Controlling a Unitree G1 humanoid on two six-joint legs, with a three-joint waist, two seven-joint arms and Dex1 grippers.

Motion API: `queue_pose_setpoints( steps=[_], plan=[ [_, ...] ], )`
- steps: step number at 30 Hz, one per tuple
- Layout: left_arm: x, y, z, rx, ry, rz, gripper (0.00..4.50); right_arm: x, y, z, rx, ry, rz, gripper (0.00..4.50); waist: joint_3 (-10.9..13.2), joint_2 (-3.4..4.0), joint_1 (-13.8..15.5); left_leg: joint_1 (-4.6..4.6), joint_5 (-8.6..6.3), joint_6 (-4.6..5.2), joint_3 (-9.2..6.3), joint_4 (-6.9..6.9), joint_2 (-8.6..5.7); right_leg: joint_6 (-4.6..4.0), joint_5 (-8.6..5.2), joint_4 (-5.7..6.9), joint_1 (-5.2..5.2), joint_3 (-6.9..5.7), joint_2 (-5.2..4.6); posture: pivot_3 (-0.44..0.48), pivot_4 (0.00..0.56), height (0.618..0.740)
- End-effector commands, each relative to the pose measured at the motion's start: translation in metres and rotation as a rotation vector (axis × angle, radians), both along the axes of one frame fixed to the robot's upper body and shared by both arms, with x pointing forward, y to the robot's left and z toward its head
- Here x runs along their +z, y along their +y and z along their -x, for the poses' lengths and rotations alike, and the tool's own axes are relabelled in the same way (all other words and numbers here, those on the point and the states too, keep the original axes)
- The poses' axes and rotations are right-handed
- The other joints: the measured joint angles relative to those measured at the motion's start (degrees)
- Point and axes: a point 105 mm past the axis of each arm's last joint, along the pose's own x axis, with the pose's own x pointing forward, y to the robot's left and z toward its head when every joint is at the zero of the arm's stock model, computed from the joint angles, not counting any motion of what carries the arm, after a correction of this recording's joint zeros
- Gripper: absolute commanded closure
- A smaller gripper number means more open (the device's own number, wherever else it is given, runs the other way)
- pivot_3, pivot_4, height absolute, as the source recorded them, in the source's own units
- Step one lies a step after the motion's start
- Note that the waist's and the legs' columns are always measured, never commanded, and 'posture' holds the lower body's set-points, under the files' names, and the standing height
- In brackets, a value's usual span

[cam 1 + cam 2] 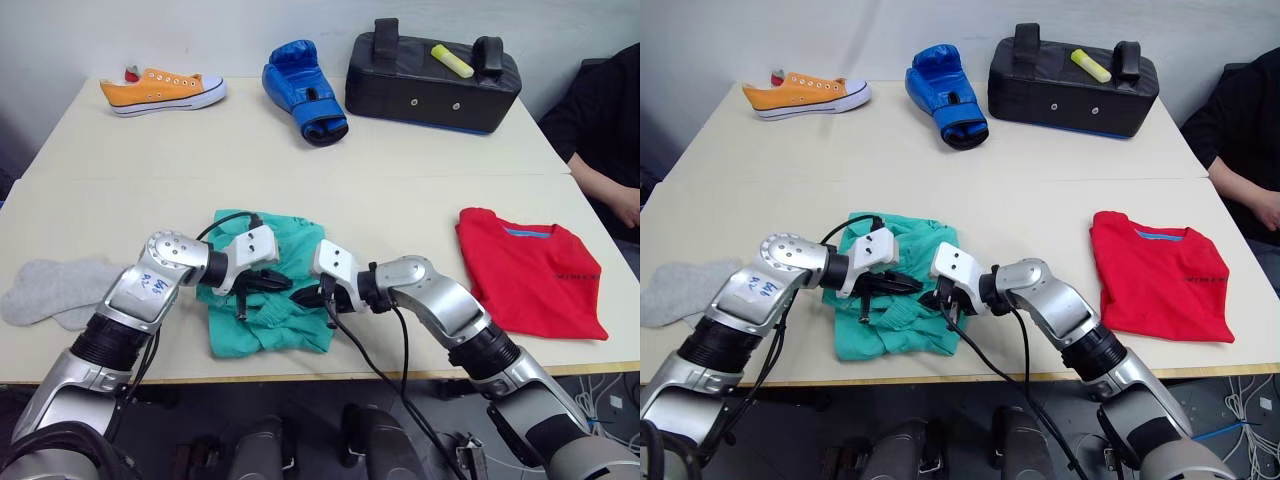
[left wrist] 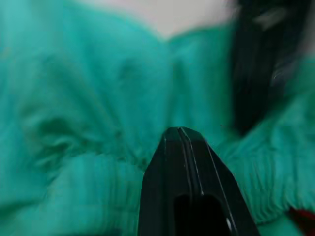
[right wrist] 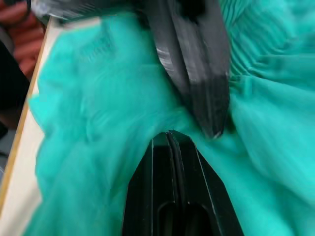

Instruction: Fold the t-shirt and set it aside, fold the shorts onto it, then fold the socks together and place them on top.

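Observation:
The teal shorts (image 1: 262, 331) lie crumpled near the table's front edge, in the middle. Both grippers hover over them, tips facing each other. My left gripper (image 1: 280, 283) is shut, its tip (image 2: 179, 130) against the gathered teal cloth. My right gripper (image 1: 304, 296) is shut too, its tip (image 3: 169, 132) low over the fabric, just short of the left fingers (image 3: 197, 69). I see no cloth between either pair of fingers. The red t-shirt (image 1: 530, 275) lies folded flat at the right. The grey socks (image 1: 50, 290) lie at the front left.
At the back of the table (image 1: 400, 190) stand an orange sneaker (image 1: 165, 90), a blue boxing glove (image 1: 305, 90) and a black pad (image 1: 430, 75) with a yellow marker (image 1: 452, 60) on it. A person in black (image 1: 610, 120) sits at the right edge.

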Motion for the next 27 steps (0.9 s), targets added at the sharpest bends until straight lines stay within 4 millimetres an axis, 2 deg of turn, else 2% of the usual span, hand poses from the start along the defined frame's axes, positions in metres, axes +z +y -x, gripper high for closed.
queue_pose_setpoints(
  steps=[1,3,5,7,10,13,14,16,20,22,25,27],
  plan=[
    [0.014,0.032,-0.032,0.186,-0.145,0.003,4.5,0.005,-0.009,0.023,0.096,0.048,0.002,4.48,0.0,0.0,0.06,0.01,-0.02,0.03,-0.04,0.03,-0.02,0.0,0.0,-0.01,0.02,-0.01,-0.04,0.0,0.15,0.74],
    [0.024,0.039,-0.037,0.225,-0.177,0.066,4.5,0.007,-0.017,0.028,0.116,0.057,0.008,4.48,0.0,0.0,-0.22,0.01,-0.04,0.08,-0.04,0.03,-0.02,-0.02,0.03,-0.01,0.03,-0.02,-0.08,0.0,0.15,0.74],
    [0.049,0.04,-0.037,0.244,-0.207,0.199,4.5,0.024,-0.019,0.029,0.144,0.07,-0.051,4.48,0.01,0.0,-0.48,0.02,-0.05,0.09,-0.04,0.01,0.0,-0.03,0.03,0.02,0.02,-0.04,-0.07,0.0,0.15,0.74],
    [0.072,0.038,-0.029,0.218,-0.213,0.318,4.5,0.042,-0.018,0.021,0.126,0.064,-0.118,4.48,0.02,-0.01,-0.53,-0.01,-0.04,0.06,-0.04,0.0,0.06,-0.06,0.02,0.05,-0.02,-0.09,-0.02,0.0,0.15,0.74],
    [0.093,0.032,-0.01,0.15,-0.162,0.436,4.5,0.061,-0.015,0.005,0.077,0.05,-0.18,4.48,0.02,-0.01,-0.45,0.01,-0.01,0.02,-0.04,0.01,0.07,-0.07,0.01,0.1,-0.02,-0.11,0.0,0.0,0.15,0.74],
    [0.101,0.027,0.023,0.05,-0.056,0.46,4.5,0.083,-0.006,-0.03,-0.033,-0.005,-0.246,4.48,0.02,-0.01,-0.8,0.04,-0.01,0.01,0.0,0.02,0.06,-0.07,0.01,0.1,0.02,-0.07,0.02,0.0,0.15,0.74],
    [0.091,0.027,0.029,0.049,-0.03,0.414,4.5,0.083,0.0,-0.046,-0.087,-0.048,-0.228,4.48,0.02,-0.01,-0.78,0.06,0.0,0.0,0.0,0.02,0.03,-0.07,0.01,0.19,0.02,-0.05,0.02,0.0,0.15,0.74],
    [0.077,0.03,0.033,0.069,-0.003,0.347,4.5,0.08,0.008,-0.065,-0.143,-0.11,-0.191,4.48,0.02,0.01,-0.78,0.08,0.03,-0.04,0.02,0.0,0.03,-0.08,0.01,0.37,0.02,-0.03,0.03,0.0,0.15,0.74],
    [0.039,0.058,0.013,0.294,-0.059,0.232,4.5,0.073,0.035,-0.096,-0.253,-0.209,-0.156,4.48,0.03,0.01,-0.83,0.07,0.04,-0.08,0.04,-0.01,-0.01,-0.12,-0.02,0.4,-0.01,-0.02,0.03,0.0,0.15,0.74],
    [0.022,0.07,0.015,0.346,-0.035,0.202,4.5,0.071,0.046,-0.104,-0.294,-0.225,-0.159,4.48,0.03,0.01,-1.17,0.07,0.05,-0.11,0.05,-0.04,0.02,-0.14,-0.03,0.45,-0.05,0.0,0.04,0.0,0.15,0.74],
    [0.011,0.077,0.02,0.374,-0.017,0.18,4.5,0.066,0.05,-0.113,-0.343,-0.264,-0.14,4.48,0.03,0.01,-1.57,0.04,0.02,-0.18,0.04,-0.12,0.05,-0.24,-0.09,0.48,-0.08,-0.03,0.04,0.0,0.15,0.74],
    [0.007,0.082,0.029,0.392,0.007,0.191,4.5,0.064,0.039,-0.13,-0.46,-0.33,-0.101,4.48,0.03,0.01,-1.87,0.04,0.01,-0.2,0.03,-0.12,0.04,-0.25,-0.1,0.45,-0.08,-0.02,0.04,0.0,0.15,0.74]
  ],
)
